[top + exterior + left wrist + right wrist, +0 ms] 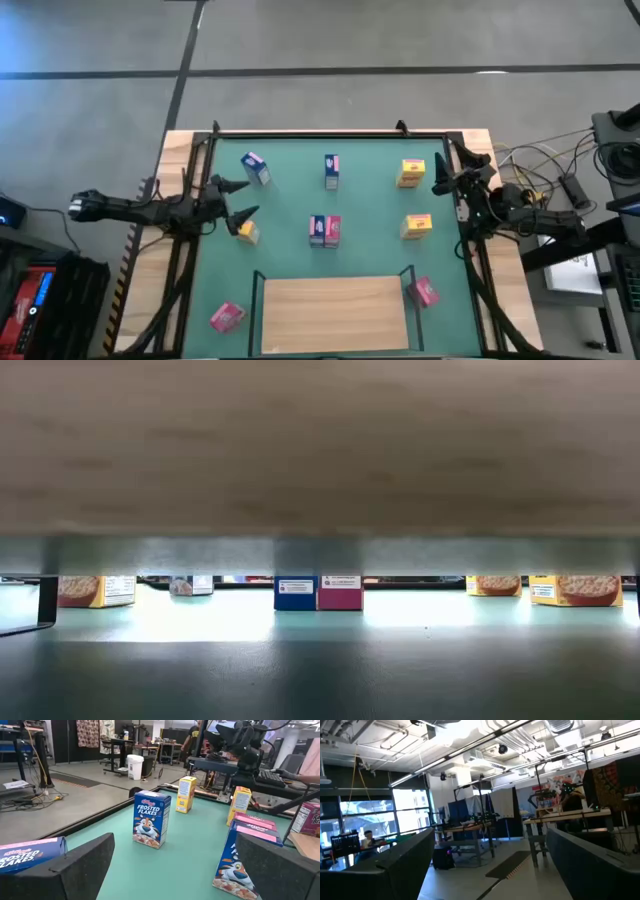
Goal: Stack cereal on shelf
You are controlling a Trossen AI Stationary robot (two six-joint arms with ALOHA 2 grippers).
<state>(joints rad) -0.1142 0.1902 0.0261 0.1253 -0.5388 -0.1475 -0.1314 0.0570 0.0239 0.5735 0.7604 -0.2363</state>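
Cereal: I count nine small boxes on the green mat (pixel 290 250), none on the shelf yet
Blue boxes: one (pixel 255 168) lies just ahead of my left gripper (pixel 233 199), one (pixel 331 170) stands farther out toward mid-mat, one (pixel 317 230) sits at the centre touching a pink box (pixel 333 230)
Yellow boxes: one (pixel 247 231) sits right beside the left gripper's lower finger; two more, (pixel 411 173) and (pixel 417 226), lie near my right gripper (pixel 447 175), one just ahead of it, one off to its side
Pink boxes: besides the centre one, one (pixel 227 317) lies near the mat's front corner on the left arm's side, and one (pixel 424 291) sits just beside the shelf's post on the right arm's side
Shelf: the light-wood board (pixel 333 314) is bare in the high view, well apart from both grippers, at the mat's near edge
Left gripper: fingers spread wide, holding nothing, raised at the mat's edge; its wrist view shows the boxes straight ahead
Right gripper: fingers apart, holding nothing, at the opposite mat edge; its wrist camera looks out into the room, not at the boxes
Progress: I judge the task not begun, all nine boxes left to place
Next, I reckon: the yellow box by the left gripper is the closest pick
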